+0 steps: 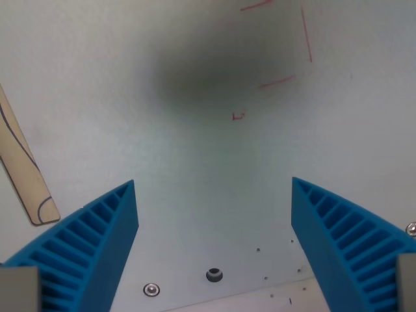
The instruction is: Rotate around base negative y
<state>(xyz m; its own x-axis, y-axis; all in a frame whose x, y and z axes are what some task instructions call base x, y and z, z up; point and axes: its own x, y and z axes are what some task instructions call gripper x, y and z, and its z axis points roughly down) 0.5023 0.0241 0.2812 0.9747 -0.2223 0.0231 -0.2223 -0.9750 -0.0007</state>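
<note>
A Franka arm's end effector (pixel 213 185) is hanging over a pale grey-white surface (pixel 195 169), its two blue ribbed fingers (pixel 97 234) standing wide apart with nothing between them. One finger is filling the lower corner on the wrist view's left, the other the lower corner on the wrist view's right, and both are tapering to points that are aiming up the frame.

The surface is taking up nearly the whole picture. A soft dark shadow (pixel 214 71) is lying across its upper middle. Thin red lines (pixel 307 36) are marking it near the top on the wrist view's right: one upright stroke, two short slanting strokes, and a small red mark (pixel 238 116) lower down, just under the shadow. Whether the lines are drawn or taped is too fine to tell.

At the wrist view's left edge, a flat tan wooden strip (pixel 23 166) with a rounded end and a thin dark line along it is lying tilted on the surface, well apart from the fingers.

Along the bottom, between the fingers, a silver screw head (pixel 151 289) and a dark round hole (pixel 214 275) are showing in the surface, with several tiny specks nearby. Another small screw head (pixel 411 229) is peeking out at the far edge on the wrist view's right.

No separate task object is showing; the task concerns the arm itself, of which only the end effector is in sight. Nothing of the room beyond the surface is visible.
</note>
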